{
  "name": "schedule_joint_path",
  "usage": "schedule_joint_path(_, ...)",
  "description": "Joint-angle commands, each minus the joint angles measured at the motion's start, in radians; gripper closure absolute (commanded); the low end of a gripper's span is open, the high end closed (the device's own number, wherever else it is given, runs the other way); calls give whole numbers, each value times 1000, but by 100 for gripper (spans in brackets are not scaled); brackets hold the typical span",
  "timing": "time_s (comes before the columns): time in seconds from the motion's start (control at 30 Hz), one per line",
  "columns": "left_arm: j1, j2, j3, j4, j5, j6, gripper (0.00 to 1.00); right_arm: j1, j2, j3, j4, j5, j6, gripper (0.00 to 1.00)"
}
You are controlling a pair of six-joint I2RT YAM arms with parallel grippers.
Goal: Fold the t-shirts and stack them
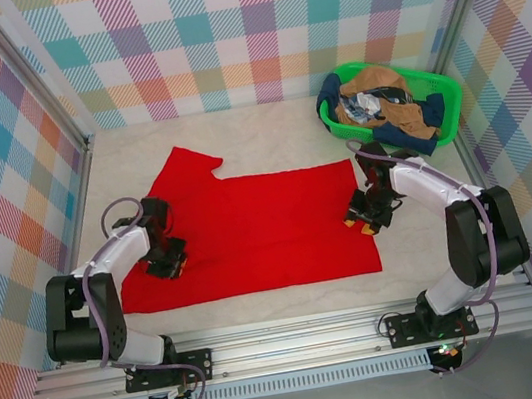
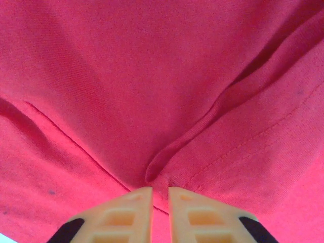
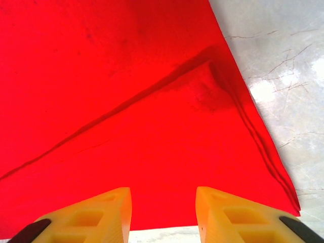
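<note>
A large red t-shirt (image 1: 270, 224) lies spread flat across the middle of the table, one sleeve pointing to the back. My left gripper (image 1: 168, 264) rests on its left part. In the left wrist view the left gripper (image 2: 160, 190) is shut on a puckered fold of the red t-shirt (image 2: 152, 76) beside a stitched hem. My right gripper (image 1: 363, 221) is at the shirt's right edge. Seen from the right wrist, the right gripper (image 3: 163, 190) stands open over the red t-shirt (image 3: 126, 101) near its corner, nothing between the fingers. No teddy-bear print shows.
A green plastic basket (image 1: 364, 66) at the back right holds a navy shirt (image 1: 417, 130), a tan-brown shirt (image 1: 384, 80) and a white-patterned shirt (image 1: 365, 106). The pale marbled table (image 1: 266, 134) is bare behind the shirt. Plaid walls enclose the space.
</note>
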Motion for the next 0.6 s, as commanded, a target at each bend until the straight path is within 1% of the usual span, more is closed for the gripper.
schedule_joint_path(0.0,-18,13,35,2,-23,29,95,0,-11,5,-9,-10,-17,62)
schedule_joint_path(0.07,-34,22,68,2,-40,62,100,0,-20,-1,-12,-7,-18,62)
schedule_joint_path(0.27,-105,109,188,-39,-77,174,100,0,-27,-8,-14,-5,-20,63)
schedule_joint_path(0.57,-190,223,325,-63,-129,250,100,0,-26,4,-16,-6,-24,63)
